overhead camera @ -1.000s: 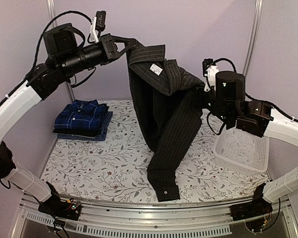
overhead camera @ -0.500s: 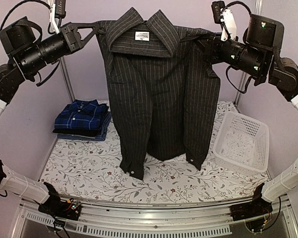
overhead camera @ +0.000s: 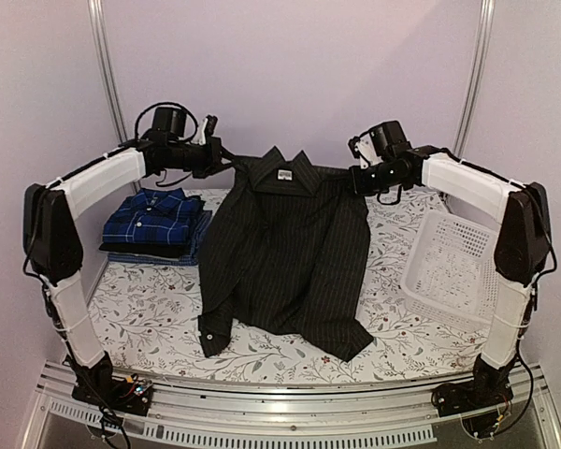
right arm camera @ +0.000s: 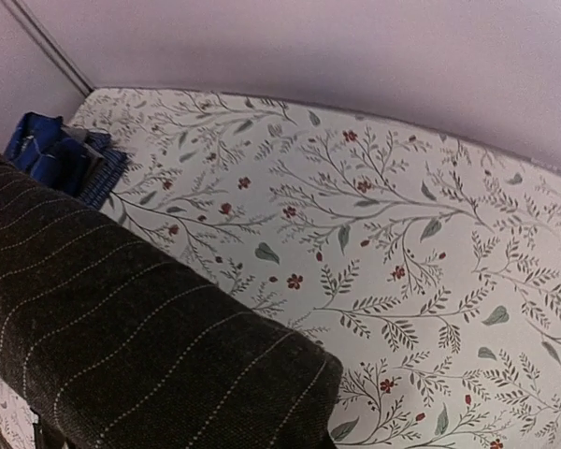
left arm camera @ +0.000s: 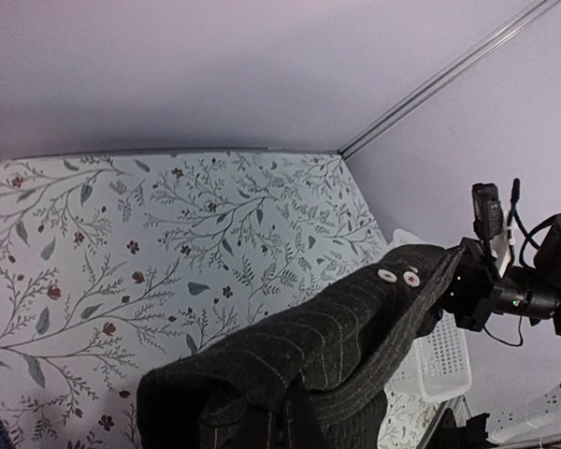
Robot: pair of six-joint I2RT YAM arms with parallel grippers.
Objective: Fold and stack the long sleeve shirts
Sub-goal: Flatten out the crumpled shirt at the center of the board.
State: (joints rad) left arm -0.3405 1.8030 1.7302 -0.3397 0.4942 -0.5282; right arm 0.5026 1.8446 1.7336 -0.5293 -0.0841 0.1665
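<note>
Both sets of fingers are clenched on the black pinstriped shirt [overhead camera: 285,253]: the left fingers [overhead camera: 222,166] are closed on its 9 o'clock shoulder and the right fingers [overhead camera: 353,178] on its 3 o'clock shoulder. The shirt is held at the middle of the surface [overhead camera: 150,318], with its collar [overhead camera: 282,173] raised toward 12 o'clock. Its body is draped down from there, and its hem and both cuffs are laid on the surface toward 6 o'clock. In each wrist view the fingers are hidden under pinstriped cloth, and two small white buttons [left arm camera: 397,277] are seen in the left one. A stack of folded shirts [overhead camera: 154,224], with a blue plaid one on top, is set at 9 o'clock, apart from the held shirt. A white mesh basket [overhead camera: 453,271] is placed at 3 o'clock.
</note>
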